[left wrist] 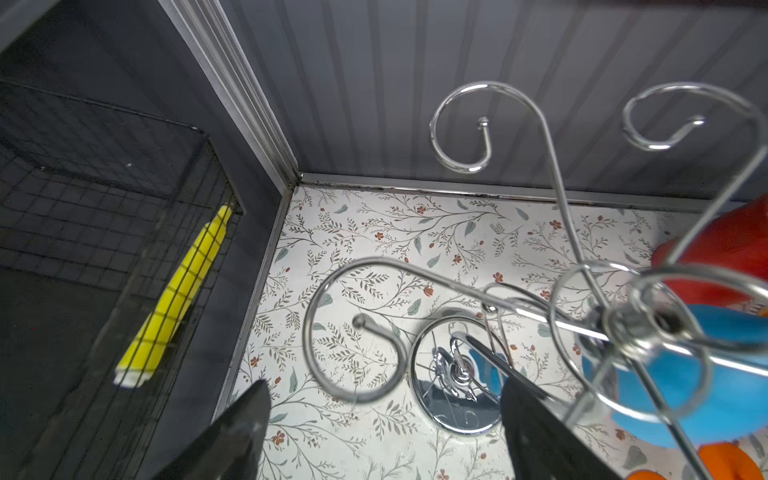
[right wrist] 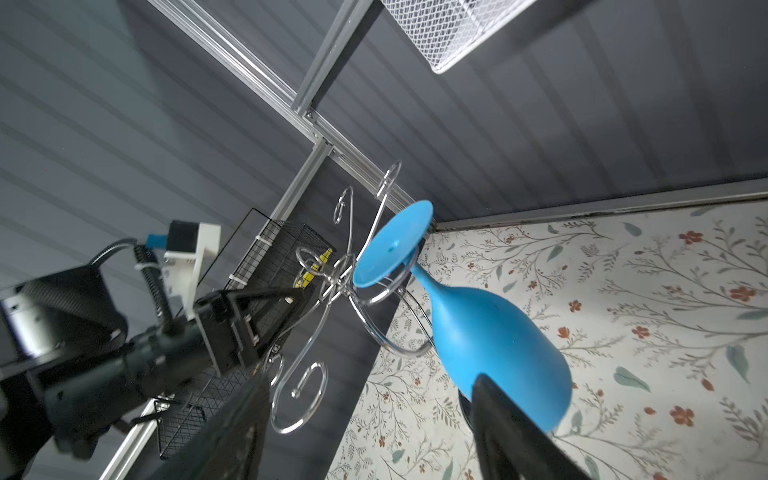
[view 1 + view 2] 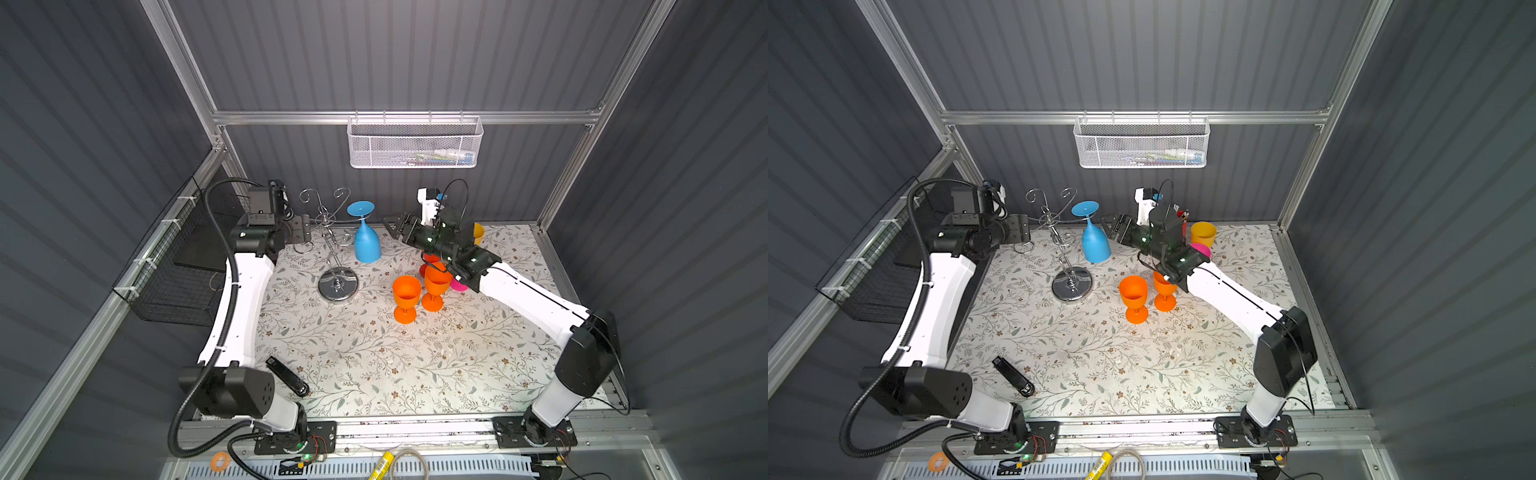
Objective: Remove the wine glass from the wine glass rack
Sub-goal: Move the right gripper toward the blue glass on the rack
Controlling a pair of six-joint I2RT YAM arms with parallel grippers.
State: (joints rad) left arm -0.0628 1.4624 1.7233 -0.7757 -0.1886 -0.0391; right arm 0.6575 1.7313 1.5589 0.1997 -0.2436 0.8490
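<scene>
- The blue plastic wine glass (image 3: pixel 366 245) hangs bowl-down, its round foot caught in a curled arm of the chrome wire wine glass rack (image 3: pixel 337 286), which stands on the floral tabletop (image 3: pixel 374 365).
- The right gripper (image 3: pixel 390 226) sits just beside the glass, jaws spread, gripping nothing.
- The left gripper (image 3: pixel 302 229) is spread wide at the rack's opposite side.

No legible text, no readable labels, numbers or signs

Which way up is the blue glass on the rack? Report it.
Upside down: the blue glass hangs from the rack, its foot on top caught in a wire curl, its bowl below, slightly tilted.
</scene>
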